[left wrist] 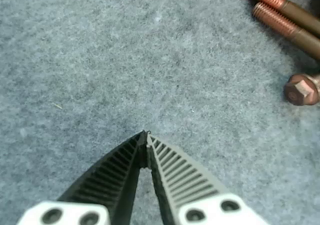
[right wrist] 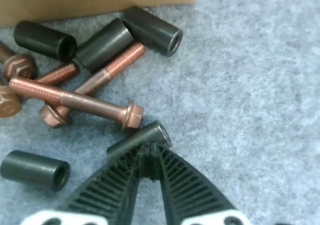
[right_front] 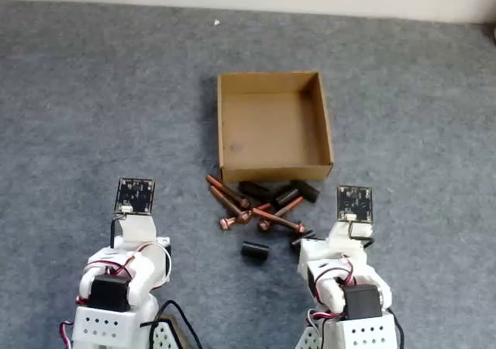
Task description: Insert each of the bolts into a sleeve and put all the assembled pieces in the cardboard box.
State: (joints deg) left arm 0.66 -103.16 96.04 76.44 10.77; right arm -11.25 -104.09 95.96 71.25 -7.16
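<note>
Right gripper (right wrist: 149,146): fingers closed together, tips at one black sleeve (right wrist: 150,134) lying near the cardboard box (right_front: 271,128). Copper bolts (right_front: 240,203) and other sleeves (right_front: 271,191) lie heaped just before the box's near wall. Left gripper (left wrist: 146,135): fingers together over grey carpet (right_front: 93,93), left of the box.

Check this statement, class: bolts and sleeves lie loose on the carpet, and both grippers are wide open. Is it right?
No. The wrist views show the left gripper and right gripper shut. The bolts and sleeves do lie loose on the carpet.
</note>
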